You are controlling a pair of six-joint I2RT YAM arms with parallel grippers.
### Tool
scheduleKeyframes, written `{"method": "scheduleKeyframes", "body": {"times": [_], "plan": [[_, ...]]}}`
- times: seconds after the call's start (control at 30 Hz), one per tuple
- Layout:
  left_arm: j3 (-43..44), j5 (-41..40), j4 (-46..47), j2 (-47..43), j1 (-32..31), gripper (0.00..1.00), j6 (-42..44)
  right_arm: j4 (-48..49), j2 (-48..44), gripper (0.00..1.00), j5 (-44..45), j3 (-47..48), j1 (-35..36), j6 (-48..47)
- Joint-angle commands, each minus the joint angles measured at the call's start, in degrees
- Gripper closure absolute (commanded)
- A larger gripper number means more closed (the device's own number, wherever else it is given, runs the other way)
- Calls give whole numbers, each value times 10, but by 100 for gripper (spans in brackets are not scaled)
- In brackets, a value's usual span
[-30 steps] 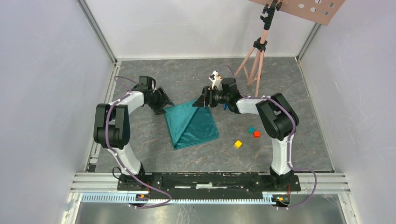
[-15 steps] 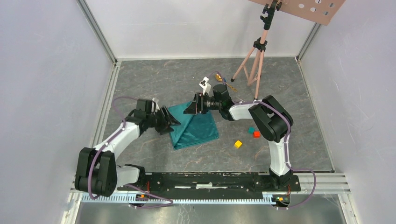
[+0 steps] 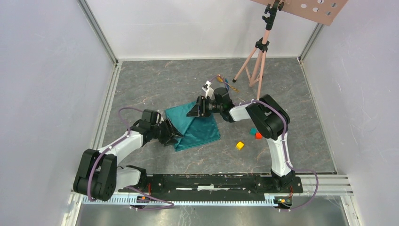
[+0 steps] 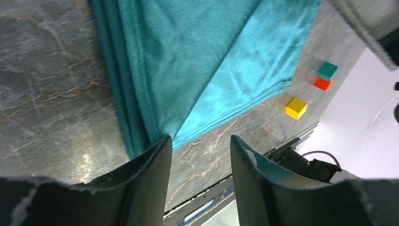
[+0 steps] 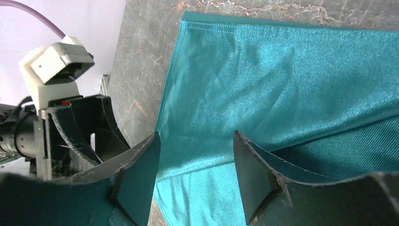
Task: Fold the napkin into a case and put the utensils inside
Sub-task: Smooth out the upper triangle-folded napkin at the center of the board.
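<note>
In the top view the far corner of the teal-green napkin (image 3: 197, 128) was covered by the right gripper (image 3: 195, 109), and part of its near-left edge by the left gripper (image 3: 172, 134). The utensils lay on the table beyond the right wrist, well apart from the cloth: a blue stick (image 3: 227, 84) and a glint of gold spoon (image 3: 220, 77). Both were too small for their shapes or ends to be made out.

The napkin lay folded flat near the middle of the grey marbled table (image 3: 155, 84), a four-sided patch only slightly longer than wide. It ran from the far side toward the near-left. A diagonal crease crossed it from under the right gripper down to the near-left corner.

The left wrist camera showed the left gripper (image 4: 199, 147) with its jaws partly apart and bare table between them. The stacked layers of the napkin's (image 4: 197, 56) corner ended right at one finger (image 4: 149, 172). Whether they touched could not be told, and nothing was clamped.

The right gripper (image 5: 196, 143) also stood partly open, low over the napkin (image 5: 282, 80), with cloth showing in the gap and no fold pinched.

A yellow cube (image 3: 240, 145), a red cube (image 3: 258, 135) and a teal cube (image 3: 253, 131) sat right of the cloth, the red and teal just beside each other. A tripod (image 3: 256, 61) stood at the far right, its board cut off at the frame's top.
</note>
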Motion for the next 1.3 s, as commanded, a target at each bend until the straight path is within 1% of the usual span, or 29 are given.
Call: {"method": "scheduleKeyframes", "body": {"times": [0.0,0.13,0.37,0.6,0.73,0.83,0.93,1.0,1.07,1.1,1.13,1.27], "plan": [[-27,-20,5,-11,-2,44,-24,12,16,36,11,29,2,-10],[-47,-24,1,-18,-3,45,-33,2,24,36,12,42,1,-14],[-78,-53,-40,-84,-3,45,-49,-20,31,36,19,56,1,-29],[-92,-21,-42,-116,-4,43,-57,-62,32,36,23,78,1,-63],[-59,0,-55,-156,-4,40,-58,-139,16,35,33,114,2,-126],[-14,-12,-95,-180,-4,36,-44,-224,-7,32,50,151,6,-190],[28,-26,-124,-193,-3,34,-34,-295,-43,29,69,168,13,-238],[56,-41,-146,-193,-4,32,-23,-327,-78,27,87,153,18,-261],[84,-63,-167,-195,-3,31,-11,-332,-113,27,105,111,25,-267],[95,-72,-173,-196,-2,30,-6,-329,-126,29,110,82,31,-267],[108,-87,-182,-198,-1,28,-2,-329,-141,31,113,60,35,-266],[152,-124,-208,-196,1,25,22,-314,-186,45,126,-33,51,-261]]}}
